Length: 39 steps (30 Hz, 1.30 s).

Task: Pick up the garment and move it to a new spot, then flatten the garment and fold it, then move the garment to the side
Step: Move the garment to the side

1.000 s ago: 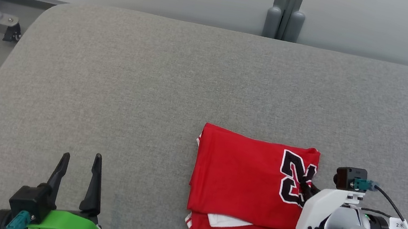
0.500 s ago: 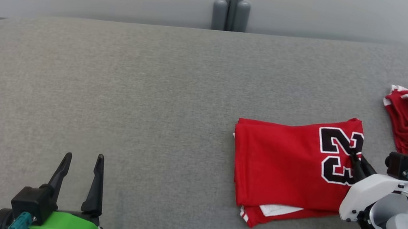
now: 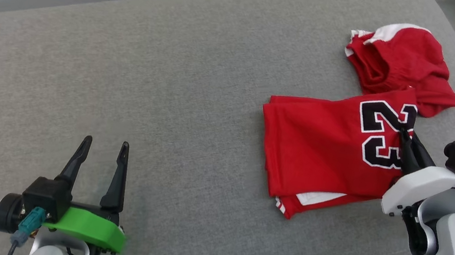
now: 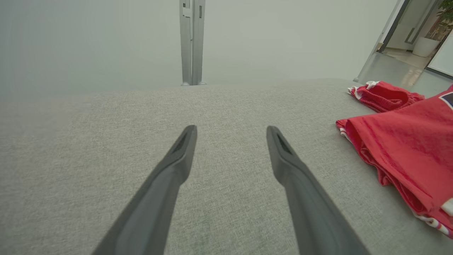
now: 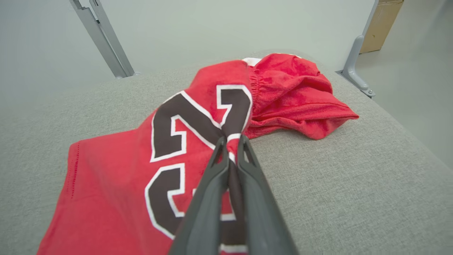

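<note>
While the right gripper (image 3: 405, 134) is clamped on the folded jersey (image 3: 319, 151) at the 23, left gripper (image 3: 104, 147) hangs w/ fingers apart, empty. Fold looks done; jersey's at right end of table (image 3: 173, 68), just beside shorts (image 3: 402, 59) — only set-down & release left, imo

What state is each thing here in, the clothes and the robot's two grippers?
Numbered jersey: folded, partly lifted off the grey pad, pinched at its numbered edge.
Other red garment: loosely folded, just beyond the jersey.
Left gripper: open, holding nothing.
Right gripper: shut on the jersey's edge.
</note>
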{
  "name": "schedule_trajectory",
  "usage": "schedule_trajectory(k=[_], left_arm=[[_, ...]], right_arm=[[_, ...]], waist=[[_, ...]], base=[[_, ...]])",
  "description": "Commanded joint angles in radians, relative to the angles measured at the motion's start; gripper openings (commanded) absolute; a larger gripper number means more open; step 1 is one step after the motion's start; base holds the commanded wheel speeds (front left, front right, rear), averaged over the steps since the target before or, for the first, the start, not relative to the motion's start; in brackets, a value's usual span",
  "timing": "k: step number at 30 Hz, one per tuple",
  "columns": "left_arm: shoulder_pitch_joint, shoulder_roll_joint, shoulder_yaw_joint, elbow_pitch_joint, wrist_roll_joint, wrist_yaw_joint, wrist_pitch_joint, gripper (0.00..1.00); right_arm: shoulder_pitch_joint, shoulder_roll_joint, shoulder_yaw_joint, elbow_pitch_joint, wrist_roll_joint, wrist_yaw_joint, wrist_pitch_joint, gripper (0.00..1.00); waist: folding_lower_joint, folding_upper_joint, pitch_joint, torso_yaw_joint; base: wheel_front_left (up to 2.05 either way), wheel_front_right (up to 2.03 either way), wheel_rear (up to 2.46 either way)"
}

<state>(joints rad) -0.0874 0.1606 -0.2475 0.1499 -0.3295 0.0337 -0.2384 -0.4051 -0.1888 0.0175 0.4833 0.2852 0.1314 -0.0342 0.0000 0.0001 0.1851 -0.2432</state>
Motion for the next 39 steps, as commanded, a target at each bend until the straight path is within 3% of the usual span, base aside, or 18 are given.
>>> schedule_trajectory(k=[1, 8, 26, 39], left_arm=[[-0.020, 0.010, 0.000, -0.001, 0.007, -0.006, 0.003, 1.00], [-0.030, 0.004, -0.010, 0.003, 0.003, -0.001, 0.001, 1.00], [-0.031, -0.047, -0.012, 0.043, -0.017, -0.010, -0.025, 1.00], [-0.050, -0.057, 0.000, 0.046, -0.002, -0.024, -0.027, 1.00]], right_arm=[[-0.019, 0.003, 0.002, -0.007, -0.008, -0.002, -0.014, 0.00], [-0.046, -0.001, 0.004, 0.003, -0.018, -0.002, -0.038, 0.00], [-0.314, -0.094, -0.127, 0.100, -0.106, -0.002, 0.021, 0.00], [-0.407, -0.178, -0.304, 0.210, -0.179, -0.002, 0.013, 0.00]], waist=[[0.0000, -0.0001, 0.082, -0.085], [0.0000, -0.0001, 0.070, -0.041], [0.0000, -0.0001, 0.046, 0.185], [0.0000, -0.0001, 0.092, 0.245]], base=[[0.00, 0.00, 0.00], [0.00, 0.00, 0.00], [0.00, 0.00, 0.00], [0.00, 0.00, 0.00]])
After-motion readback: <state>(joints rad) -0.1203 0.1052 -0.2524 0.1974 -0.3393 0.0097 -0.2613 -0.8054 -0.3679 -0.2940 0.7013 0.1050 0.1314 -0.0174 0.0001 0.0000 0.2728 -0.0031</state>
